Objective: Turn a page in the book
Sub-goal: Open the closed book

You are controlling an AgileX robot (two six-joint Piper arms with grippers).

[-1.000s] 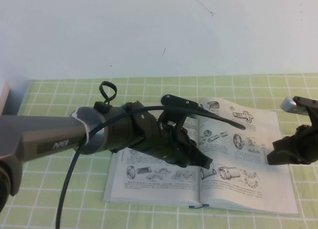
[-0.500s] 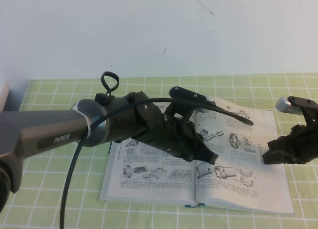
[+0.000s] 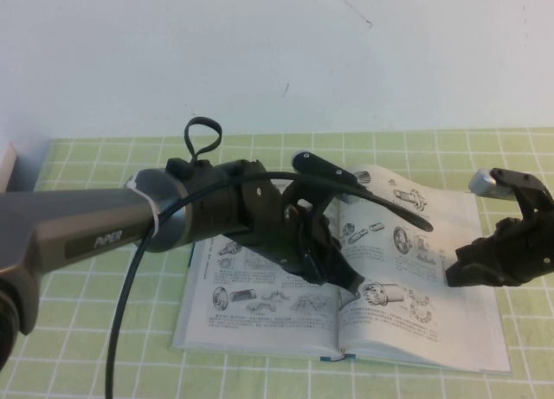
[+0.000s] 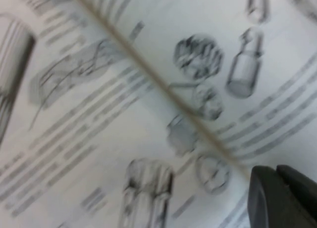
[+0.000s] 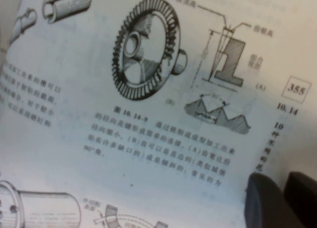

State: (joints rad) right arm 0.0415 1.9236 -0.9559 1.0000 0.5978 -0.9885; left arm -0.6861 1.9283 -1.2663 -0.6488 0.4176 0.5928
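The book (image 3: 260,305) lies open on the green checked mat, both faces printed with machine-part drawings. The page (image 3: 415,243) with round couplings and gear-like parts is the right-hand one and is bowed up; it also shows in the right wrist view (image 5: 148,139) with a toothed wheel drawing. My left gripper (image 3: 351,286) hangs low over the spine, shut and empty; in the left wrist view (image 4: 278,188) its fingertips are just above the fold. My right gripper (image 3: 455,276) is at the page's outer margin (image 5: 286,201), its fingers a narrow gap apart, holding nothing.
The green checked mat (image 3: 86,330) reaches back to a white wall (image 3: 277,53). My left arm (image 3: 86,230) and its black cable (image 3: 121,330) cover much of the left page. A pale object (image 3: 5,170) stands at the far left edge.
My right gripper has come left onto the right page's outer part. My left gripper has risen slightly. The book has shifted a little to the left.
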